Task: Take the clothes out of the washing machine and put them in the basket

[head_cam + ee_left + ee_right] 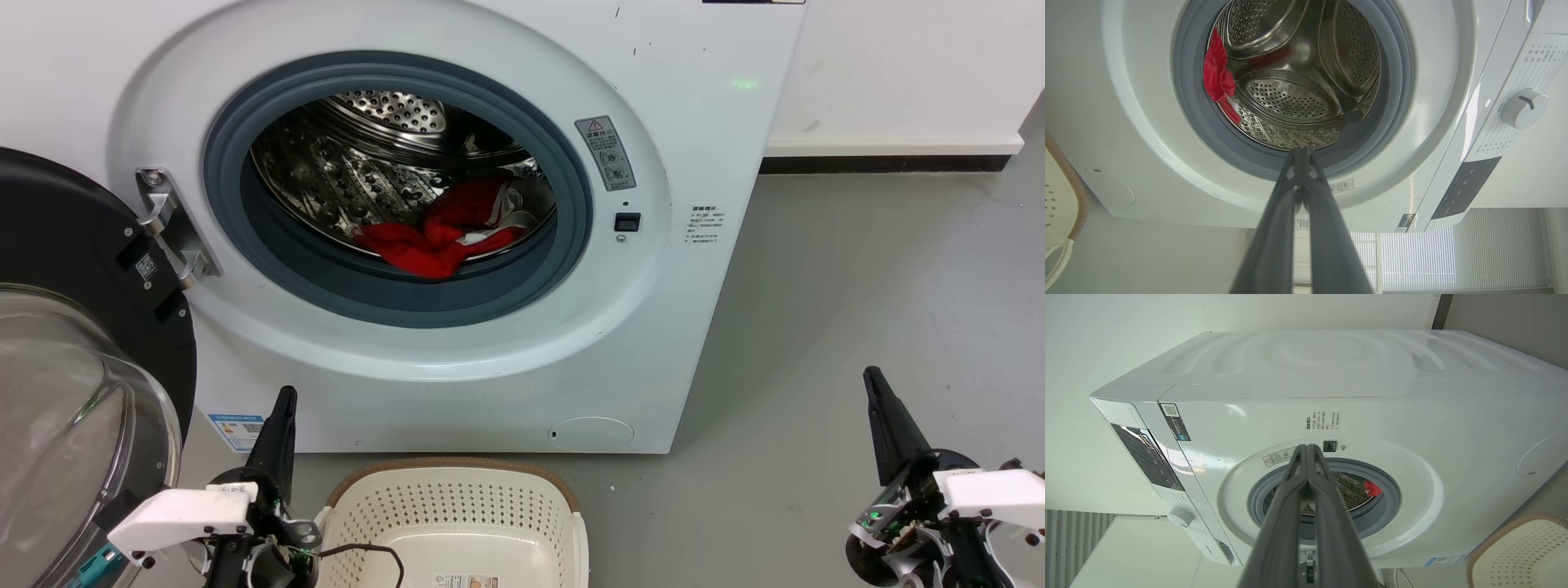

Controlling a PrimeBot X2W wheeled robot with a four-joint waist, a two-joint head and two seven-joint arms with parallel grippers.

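Left gripper (282, 412) and right gripper (880, 392) hang low, fingers pressed together on nothing; the basket (457, 469) sits near, between them; farther off, the clothes (433, 237) slump low in the washing machine (694, 122), soft, light and floppy by the look; pinch that raised red fold.

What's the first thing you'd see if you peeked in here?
The bright red clothes jump out first, heaped low in the shiny drum of the white washing machine, whose door hangs open at the left. Next, the cream basket sits on the floor in front, between the left tool and right tool.
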